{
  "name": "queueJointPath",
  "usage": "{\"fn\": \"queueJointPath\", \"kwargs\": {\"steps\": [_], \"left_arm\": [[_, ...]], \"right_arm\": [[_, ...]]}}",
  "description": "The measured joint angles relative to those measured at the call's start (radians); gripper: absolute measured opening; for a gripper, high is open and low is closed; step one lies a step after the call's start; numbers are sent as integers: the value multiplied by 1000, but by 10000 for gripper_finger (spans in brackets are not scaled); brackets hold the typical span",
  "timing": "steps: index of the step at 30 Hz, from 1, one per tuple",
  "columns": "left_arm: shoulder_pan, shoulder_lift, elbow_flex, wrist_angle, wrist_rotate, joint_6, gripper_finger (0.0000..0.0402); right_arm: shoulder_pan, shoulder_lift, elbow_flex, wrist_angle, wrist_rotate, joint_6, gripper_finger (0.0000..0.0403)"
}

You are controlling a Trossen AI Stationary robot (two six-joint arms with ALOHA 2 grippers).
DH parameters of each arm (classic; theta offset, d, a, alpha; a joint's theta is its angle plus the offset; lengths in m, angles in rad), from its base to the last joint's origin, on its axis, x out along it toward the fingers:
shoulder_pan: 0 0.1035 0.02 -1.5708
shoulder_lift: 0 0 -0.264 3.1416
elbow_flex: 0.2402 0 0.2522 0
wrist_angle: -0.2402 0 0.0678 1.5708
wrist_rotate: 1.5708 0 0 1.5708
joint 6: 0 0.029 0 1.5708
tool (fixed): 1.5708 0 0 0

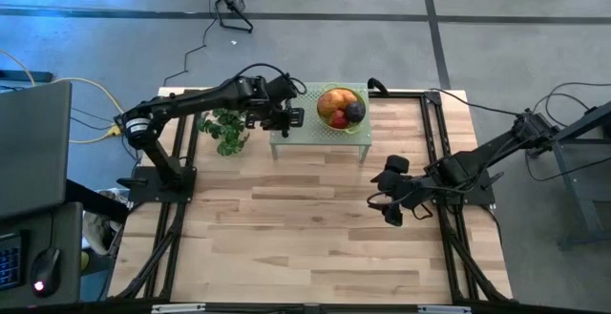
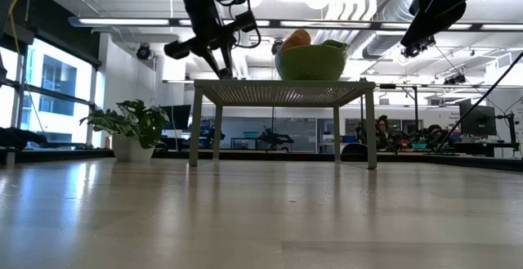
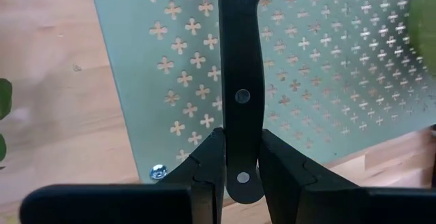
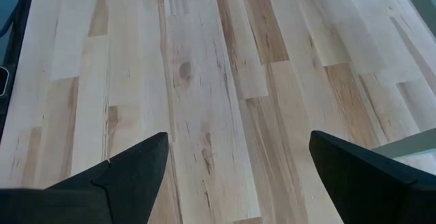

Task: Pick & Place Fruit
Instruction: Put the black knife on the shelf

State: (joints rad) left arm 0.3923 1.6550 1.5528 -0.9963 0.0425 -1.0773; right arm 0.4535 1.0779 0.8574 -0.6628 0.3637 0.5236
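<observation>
A green bowl [image 1: 363, 99] of fruit stands on the right part of a small pale green perforated table [image 1: 305, 135]. In it lie an orange piece [image 1: 334, 98], a red one [image 1: 338, 119] and a dark purple one [image 1: 355, 112]. My left gripper [image 1: 284, 118] hangs over that table's left part, shut on a slim black-handled knife [image 3: 242, 81]. The blade is out of the left wrist view. My right gripper [image 1: 387, 199] is open above the bare wooden table top, right of centre, with nothing between its fingers [image 4: 129, 176]. My left gripper pinches the knife's black riveted handle near its butt end [image 3: 243, 157] between its two fingers [image 3: 212, 161]. The fingers slant steeply down from above and grip across the handle. The knife lies roughly level along the perforated table top [image 3: 327, 74], held above it.
A leafy green plant [image 1: 226, 130] stands just left of the small table, close under my left arm. In the low view the bowl [image 2: 310, 61] sits high on the small table [image 2: 282, 91]. The wooden table's near half [image 1: 305, 247] is bare boards.
</observation>
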Motion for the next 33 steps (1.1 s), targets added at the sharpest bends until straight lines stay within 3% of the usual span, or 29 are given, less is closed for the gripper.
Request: {"fn": "queueJointPath", "kwargs": {"steps": [26,33], "left_arm": [[0,33,0,17,21,36,66],[0,33,0,18,49,52,93]], "right_arm": [[0,0,0,-1,0,3,350],[0,0,0,-1,0,3,350]]}}
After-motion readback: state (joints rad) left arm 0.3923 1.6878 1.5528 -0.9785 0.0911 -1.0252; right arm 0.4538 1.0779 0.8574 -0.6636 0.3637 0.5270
